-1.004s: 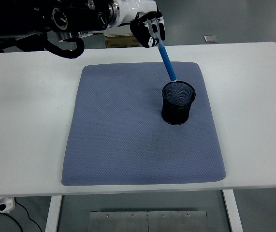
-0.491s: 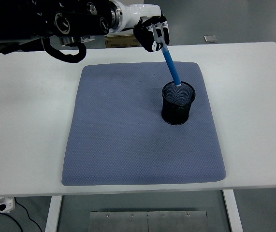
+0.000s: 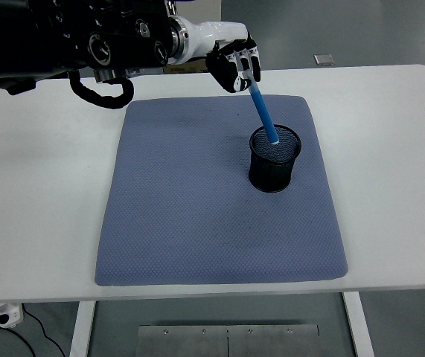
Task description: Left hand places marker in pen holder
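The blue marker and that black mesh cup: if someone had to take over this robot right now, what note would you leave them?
Left hand: shut on the blue marker, gripping its upper end above the far edge of the blue mat.
Right hand: not in view.
Marker: tilted, lower tip just inside the mouth of the black mesh pen holder, which stands upright on the mat's right side.
Done: marker picked up and lined up, tip entering the holder.
Left: lower it further, open the fingers, pull the arm back.
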